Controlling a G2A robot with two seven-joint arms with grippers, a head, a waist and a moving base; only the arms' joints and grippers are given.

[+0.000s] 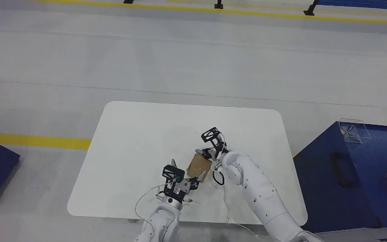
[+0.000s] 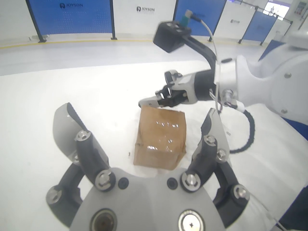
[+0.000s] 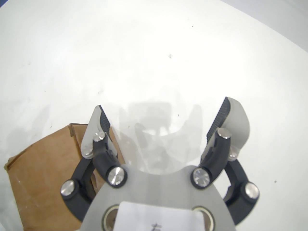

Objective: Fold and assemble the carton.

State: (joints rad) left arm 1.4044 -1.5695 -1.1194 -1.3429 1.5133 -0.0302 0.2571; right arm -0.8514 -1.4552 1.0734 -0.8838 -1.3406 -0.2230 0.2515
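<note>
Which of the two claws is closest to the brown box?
The right gripper: one finger sits at the carton's far edge. The left gripper hangs short of it, open.

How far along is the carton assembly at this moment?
Done: the carton already stands on the table as a squared-up box, its visible faces closed. In hand: nothing is gripped; the left gripper is open beside it, the right gripper open at its far top edge. Left: perhaps pressing down a last flap; hidden sides cannot be judged.
</note>
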